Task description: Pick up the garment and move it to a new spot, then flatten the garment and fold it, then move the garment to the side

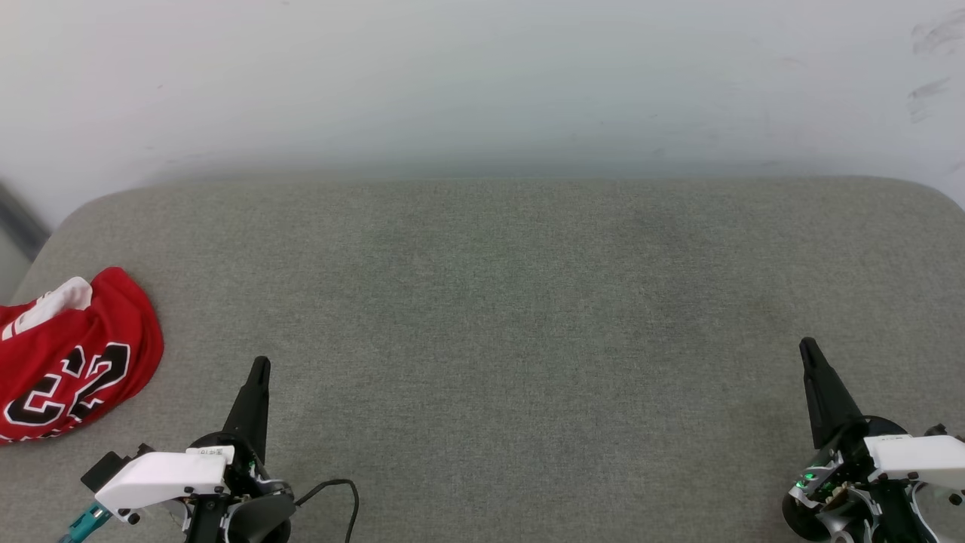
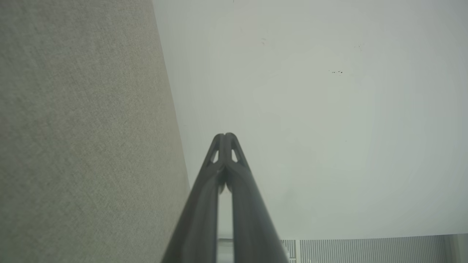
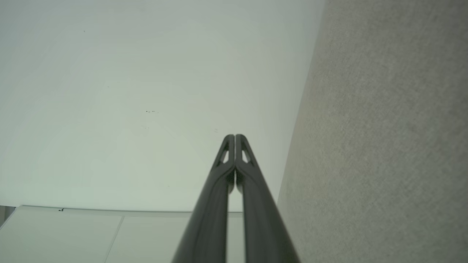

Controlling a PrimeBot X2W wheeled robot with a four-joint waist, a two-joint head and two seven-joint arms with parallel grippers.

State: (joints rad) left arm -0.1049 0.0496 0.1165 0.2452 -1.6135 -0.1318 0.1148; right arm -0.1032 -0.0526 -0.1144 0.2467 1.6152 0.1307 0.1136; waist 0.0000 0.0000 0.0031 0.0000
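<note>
The garment [image 1: 71,354], a red shirt with a white sleeve and black white-outlined numbers, lies folded in a compact bundle at the far left of the grey fabric surface [image 1: 513,317]. My left gripper [image 1: 260,366] is shut and empty at the lower left, to the right of the garment and apart from it. At the lower right my right gripper [image 1: 808,347] is shut with nothing in it. In the left wrist view the left gripper [image 2: 225,136] has its tips pressed together. The right gripper [image 3: 234,137] in its own wrist view is likewise shut.
A pale wall [image 1: 482,75] rises behind the grey surface. A black cable [image 1: 339,490] loops near my left wrist. The surface's rounded back corners show at left and right. A ribbed panel [image 2: 365,250] sits low in the left wrist view.
</note>
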